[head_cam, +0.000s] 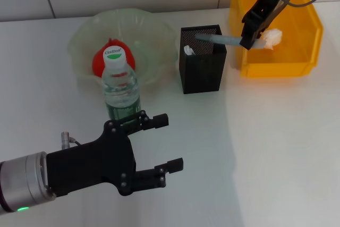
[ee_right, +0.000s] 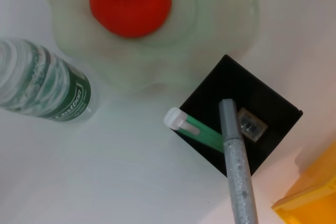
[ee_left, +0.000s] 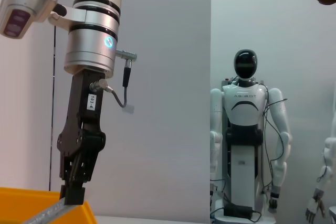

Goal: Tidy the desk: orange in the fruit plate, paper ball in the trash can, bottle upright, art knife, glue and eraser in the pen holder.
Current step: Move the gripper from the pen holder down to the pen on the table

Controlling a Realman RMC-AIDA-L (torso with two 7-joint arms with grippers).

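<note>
My right gripper [head_cam: 249,40] is shut on the glue [head_cam: 223,39], a grey glittery stick held tilted with its tip over the black pen holder [head_cam: 202,73]. In the right wrist view the glue [ee_right: 236,166] points into the pen holder [ee_right: 273,140]. A green art knife [ee_right: 202,129] with a white end and a small eraser [ee_right: 251,124] lie inside. The orange [head_cam: 101,61] sits in the pale green fruit plate [head_cam: 149,30]. The bottle [head_cam: 121,86] stands upright in front of the plate. A paper ball [head_cam: 272,38] lies in the yellow trash can [head_cam: 276,70]. My left gripper [head_cam: 169,143] is open, near the table's front.
The trash can stands right beside the pen holder at the back right. The left wrist view looks across the room at the right gripper [ee_left: 71,195] and a white humanoid robot [ee_left: 247,145] by the wall.
</note>
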